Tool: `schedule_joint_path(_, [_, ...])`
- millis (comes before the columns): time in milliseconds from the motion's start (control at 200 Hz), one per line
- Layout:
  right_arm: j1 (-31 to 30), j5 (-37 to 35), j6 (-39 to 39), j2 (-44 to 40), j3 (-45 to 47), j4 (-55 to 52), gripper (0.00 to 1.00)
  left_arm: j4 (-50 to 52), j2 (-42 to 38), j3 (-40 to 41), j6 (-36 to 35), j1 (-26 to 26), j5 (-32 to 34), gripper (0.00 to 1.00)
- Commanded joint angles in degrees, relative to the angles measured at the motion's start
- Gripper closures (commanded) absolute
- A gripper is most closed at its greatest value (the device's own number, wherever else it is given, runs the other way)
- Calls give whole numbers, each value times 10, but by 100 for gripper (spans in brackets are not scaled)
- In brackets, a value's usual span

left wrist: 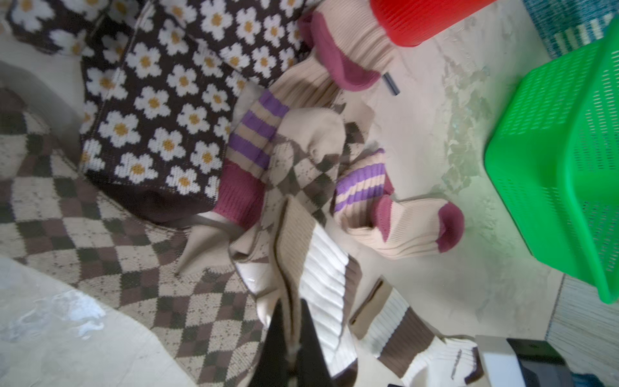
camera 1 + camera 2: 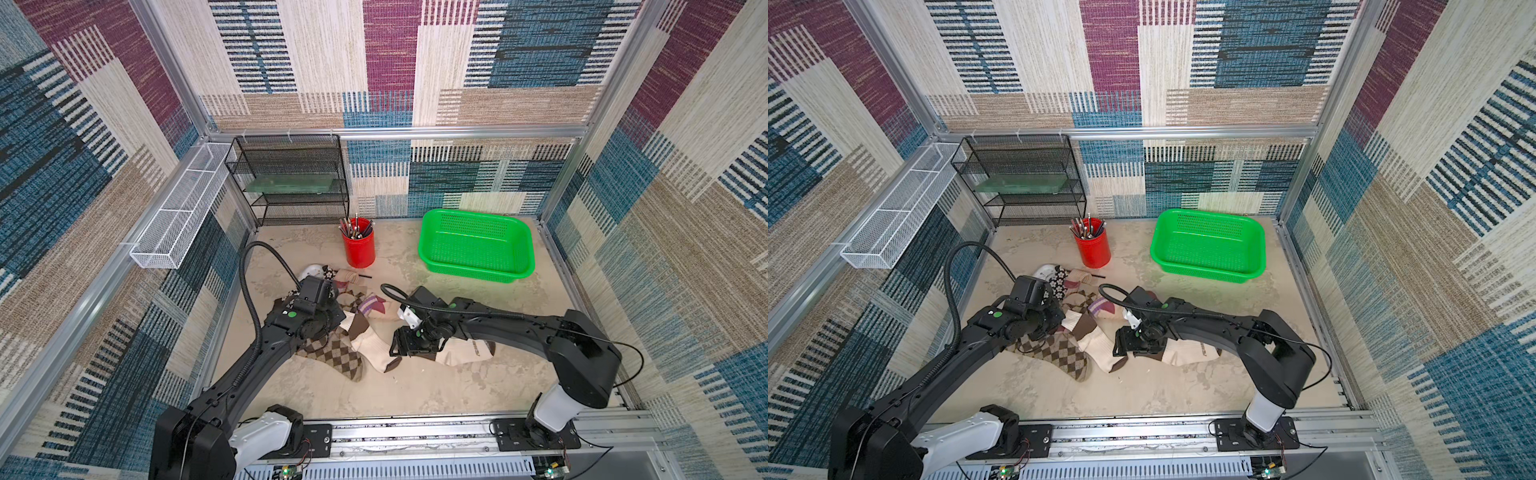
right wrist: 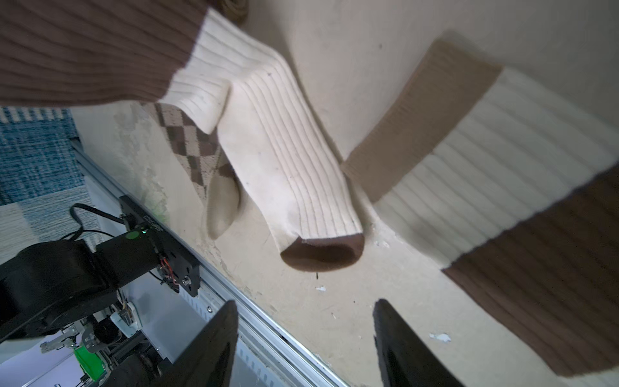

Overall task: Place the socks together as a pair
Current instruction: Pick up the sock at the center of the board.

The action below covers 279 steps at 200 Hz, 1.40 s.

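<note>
Several socks (image 2: 353, 320) heaped, one pinched

I see the heap lying on the tabletop (image 2: 415, 386) between my two arms in both top views. My left claw (image 1: 291, 305) is pressed together, pinching the tan cuff end of a cream-and-brown sock (image 1: 321, 268) at the near edge of the heap. A diamond-pattern sock (image 2: 336, 353) lies partly under that arm. A flower sock (image 1: 160, 100) sits at the far side of the heap, and a striped sock (image 2: 372, 305) with a maroon toe lies in the middle, on the side toward the red cup (image 2: 359, 249). My right claw (image 3: 304, 301) is spread, with only bare tabletop showing between its fingers. It sits just beside a second cream-and-brown sock (image 3: 469, 187), which runs under the right arm. The green basket (image 2: 469, 272) stands well apart from the heap, at the back right.
</note>
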<state>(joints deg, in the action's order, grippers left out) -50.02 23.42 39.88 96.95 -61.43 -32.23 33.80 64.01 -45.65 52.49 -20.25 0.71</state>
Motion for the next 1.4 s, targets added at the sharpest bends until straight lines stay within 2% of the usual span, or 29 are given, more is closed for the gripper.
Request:
schedule_joint_path(0, [-8,-24,20,21,-15,-20,38,-1,-19,20,-14,8,-6,100])
schedule_joint_path(170, [-30,-18,27,63,-42,-20,42,11,-33,25,-54,36,-4,100])
schedule_joint_path(315, [-40,-20,29,99,-65,-35,51,16,-31,25,-77,44,-1,100])
schedule_joint_path(816, [-43,-110,35,134,-125,-88,57,16,-56,43,-102,47,-16,100])
schedule_joint_path(936, [-44,-114,34,147,-136,-86,64,19,-70,54,-99,48,-17,100])
schedule_joint_path(1037, [-45,-121,34,158,-144,-88,81,22,-81,58,-101,48,-19,100])
schedule_joint_path(1207, [-43,-148,33,134,-155,-104,99,23,-102,60,-115,47,-28,100])
schedule_joint_path(1392, [-46,-147,17,59,-151,-132,100,10,-132,61,-113,44,-78,100])
